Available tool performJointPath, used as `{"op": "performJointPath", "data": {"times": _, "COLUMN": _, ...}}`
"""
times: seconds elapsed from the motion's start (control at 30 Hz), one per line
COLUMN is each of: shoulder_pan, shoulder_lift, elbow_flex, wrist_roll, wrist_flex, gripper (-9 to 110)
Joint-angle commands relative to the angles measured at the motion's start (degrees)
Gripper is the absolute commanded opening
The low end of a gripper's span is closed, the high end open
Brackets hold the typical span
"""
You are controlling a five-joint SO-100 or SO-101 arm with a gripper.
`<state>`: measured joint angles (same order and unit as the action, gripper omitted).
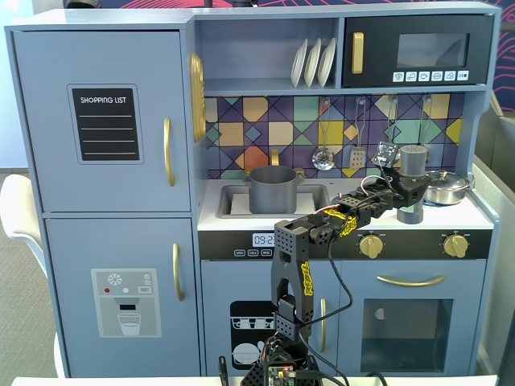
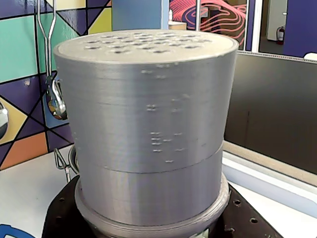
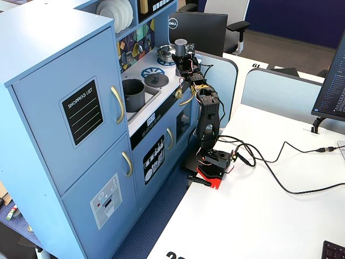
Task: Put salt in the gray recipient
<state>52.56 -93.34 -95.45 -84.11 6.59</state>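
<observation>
Reaching over the toy stove top, the arm has its gripper [image 1: 411, 186] around the salt [image 1: 414, 161]. In a fixed view the salt stands up straight, w/ the dark fingers wrapped round its lower part and the holey cap poking out above the jaws. The jaws look clenched on it, holding it tight.

From the wrist view the salt [image 2: 148, 119] fills almost the whole pic. It sits right between the jaws, v. close to the camera. Its cap w/ lots of little holes is at the top. The black gripper base shows under it, at the bottom edge.

The gray recipient [image 1: 273, 188] is a pot sitting in the sink, well apart from the jaws, off to the left in that fixed view. It is open on top. A shiny steel pan [image 1: 445, 187] sits just beside the jaws, on the right in that view.

In another fixed view the salt [image 3: 180, 47] is up at the far end of the counter, w/ the gripper [image 3: 185, 60] at it. The gray recipient [image 3: 132, 93] is nearer the camera, apart from the jaws. A flat gray lid [image 3: 156, 80] lies on the counter between the pot and the jaws.
</observation>
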Motion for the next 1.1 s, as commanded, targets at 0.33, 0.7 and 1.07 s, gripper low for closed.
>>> {"op": "performJointPath", "data": {"times": 0.33, "shoulder_pan": 1.67, "shoulder_lift": -2.72, "elbow_flex": -0.35, "wrist_roll": 4.48, "wrist_flex": -2.29, "gripper": 42}}
{"op": "performJointPath", "data": {"times": 0.7, "shoulder_pan": 2.2, "shoulder_lift": -6.68, "elbow_flex": -0.44, "wrist_roll": 3.25, "wrist_flex": -5.8, "gripper": 50}}
{"op": "performJointPath", "data": {"times": 1.07, "shoulder_pan": 4.92, "shoulder_lift": -40.61, "elbow_flex": -19.78, "wrist_roll": 0.62, "wrist_flex": -32.17, "gripper": 39}}
